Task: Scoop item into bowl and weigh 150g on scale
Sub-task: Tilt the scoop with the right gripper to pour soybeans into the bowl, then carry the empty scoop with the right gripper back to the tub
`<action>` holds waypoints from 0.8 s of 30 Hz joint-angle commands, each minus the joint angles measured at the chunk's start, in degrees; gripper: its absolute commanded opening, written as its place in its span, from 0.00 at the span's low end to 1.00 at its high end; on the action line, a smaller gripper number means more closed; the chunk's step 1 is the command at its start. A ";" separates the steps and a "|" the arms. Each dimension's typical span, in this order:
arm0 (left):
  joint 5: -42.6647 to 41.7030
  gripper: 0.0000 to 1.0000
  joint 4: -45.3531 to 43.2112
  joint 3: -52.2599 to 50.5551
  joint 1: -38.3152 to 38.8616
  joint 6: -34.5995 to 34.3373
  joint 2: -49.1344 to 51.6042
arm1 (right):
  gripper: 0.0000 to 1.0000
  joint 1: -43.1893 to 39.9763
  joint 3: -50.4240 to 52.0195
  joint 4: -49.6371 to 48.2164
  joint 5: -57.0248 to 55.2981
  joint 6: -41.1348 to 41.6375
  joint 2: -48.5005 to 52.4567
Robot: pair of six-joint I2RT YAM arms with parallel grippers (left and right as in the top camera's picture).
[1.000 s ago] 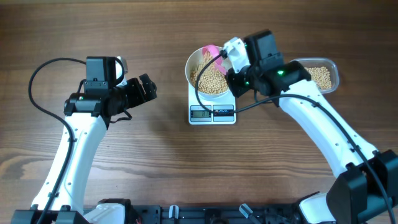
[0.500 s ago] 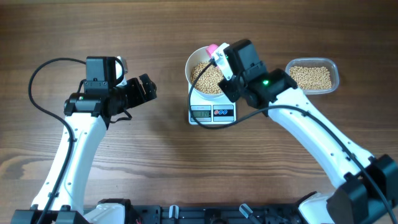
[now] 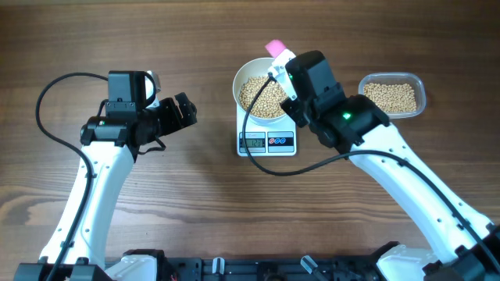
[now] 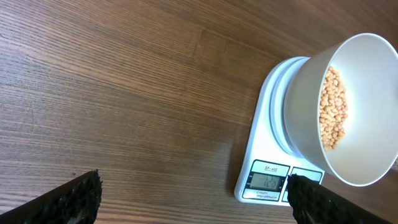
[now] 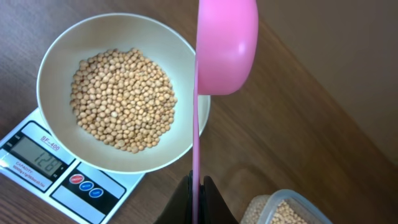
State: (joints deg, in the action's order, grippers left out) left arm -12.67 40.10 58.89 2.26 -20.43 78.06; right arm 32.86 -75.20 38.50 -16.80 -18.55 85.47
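One pink scoop (image 5: 227, 43) is clamped in the right gripper (image 5: 196, 193), beside one bowl (image 5: 177, 140) on one scale (image 5: 37, 155); the left gripper (image 3: 183, 113) is spread apart.

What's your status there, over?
Left gripper open, parked aside. Right gripper shut on pink scoop, past bowl rim. Beans in bowl on scale, display reads 128. Nothing blocking the tub.

Left end effector (image 4: 196, 199) gapes wide; right end effector (image 5: 196, 198), arm stretched forward, pinches the pink scoop (image 5: 227, 43).
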 commanded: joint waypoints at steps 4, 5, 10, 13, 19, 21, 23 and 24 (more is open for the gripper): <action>0.57 1.00 0.00 1.11 0.13 0.48 0.39 | 0.04 0.17 -0.59 0.42 1.99 0.94 -1.46; 0.57 1.00 0.00 1.11 0.13 0.48 0.39 | 0.04 0.09 -0.59 0.76 5.20 2.47 -1.46; 0.57 1.00 0.02 1.11 0.13 0.48 0.39 | 0.04 -1.77 -0.59 1.86 20.00 6.56 -1.46; 0.57 1.00 0.00 1.11 0.13 0.48 0.39 | 0.04 -4.70 -0.59 1.77 21.88 12.50 -1.49; 0.57 1.00 0.00 1.11 0.13 0.48 0.39 | 0.04 -17.38 -0.59 1.18 47.04 14.56 -2.45; 0.57 1.00 0.00 1.11 0.13 0.48 0.39 | 0.04 -22.29 -0.59 0.90 53.31 15.17 -2.67; 0.57 1.00 0.00 1.11 0.13 0.48 0.39 | 0.04 -28.85 -0.59 1.03 55.32 17.49 -2.86; 0.57 1.00 0.00 1.11 0.13 0.48 0.39 | 0.04 -32.57 -0.59 1.14 55.28 18.34 -2.89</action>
State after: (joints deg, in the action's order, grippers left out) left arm -12.67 40.10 58.89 2.26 -20.43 78.06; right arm 8.21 -75.20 39.75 28.14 -4.21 84.58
